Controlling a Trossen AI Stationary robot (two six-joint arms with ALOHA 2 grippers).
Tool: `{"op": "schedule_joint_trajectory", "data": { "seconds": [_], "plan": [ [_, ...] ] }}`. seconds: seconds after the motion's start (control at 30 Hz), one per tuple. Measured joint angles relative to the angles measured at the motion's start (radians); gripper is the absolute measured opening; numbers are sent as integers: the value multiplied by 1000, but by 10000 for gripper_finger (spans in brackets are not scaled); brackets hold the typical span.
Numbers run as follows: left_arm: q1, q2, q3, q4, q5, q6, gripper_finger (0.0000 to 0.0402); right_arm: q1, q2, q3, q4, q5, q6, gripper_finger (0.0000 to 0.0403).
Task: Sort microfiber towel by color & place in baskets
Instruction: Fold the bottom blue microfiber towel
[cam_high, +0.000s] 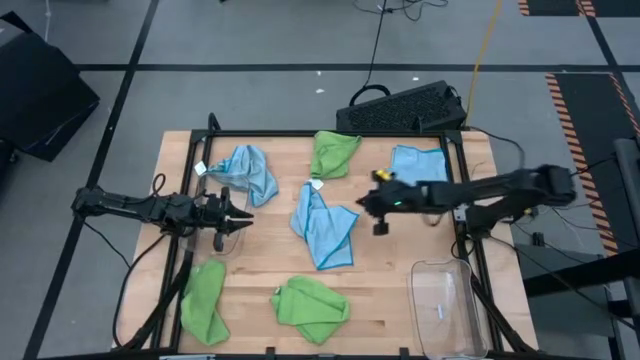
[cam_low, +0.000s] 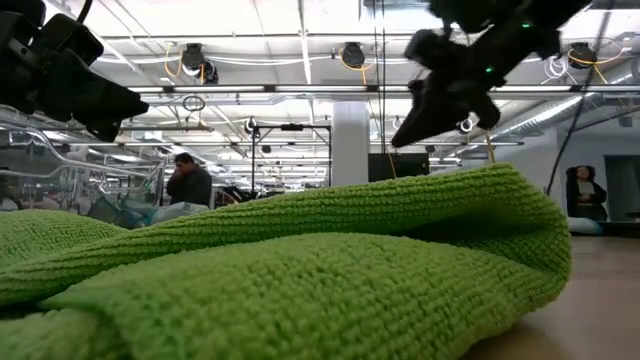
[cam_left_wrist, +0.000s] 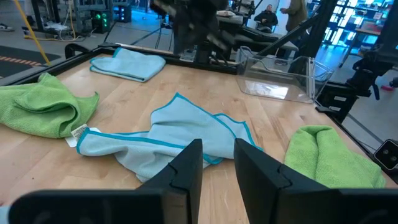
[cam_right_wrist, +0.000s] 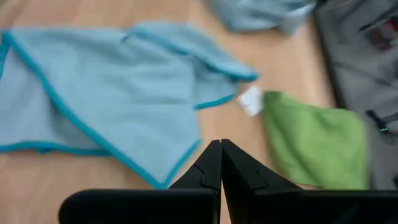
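Right gripper: fingers together, empty, above the table beside the central blue towel. Left gripper: fingers slightly apart, empty, above a clear basket. Second basket stands at the near right corner. Green towels lie near; another blue towel lies far right.

Even, bright overhead light on the table in high view; shadows soft and short, no hard glare on wood. Low view: ceiling strip lights blow out white in bkgd, room behind hazy, green towel sharp w/ weave showing mid-frame, softer at the very front. Left wrist view fairly crisp, bkgd windows bright, clear bin catches pale reflections. Right wrist view blurred throughout: blue towel edges smeared, white tag a soft blob.
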Motion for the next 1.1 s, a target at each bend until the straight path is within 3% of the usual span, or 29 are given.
{"op": "schedule_joint_trajectory", "data": {
  "seconds": [0.1, 0.23, 0.4, 0.7, 1.1],
  "plan": [
    [0, 0, 0, 0, 0, 0, 93, 24, 130, 124, -145, -17, 15, 0],
    [0, 0, 0, 0, 0, 0, 93, 34, 251, 264, -352, -115, 72, 6],
    [0, 0, 0, 0, 0, 0, 93, 34, 296, 306, -371, -153, 74, 51],
    [0, 0, 0, 0, 0, 0, 93, 25, 296, 221, -327, -122, -106, 148],
    [0, 0, 0, 0, 0, 0, 93, 11, 296, 3, -14, -71, -256, 159]
  ]
}}
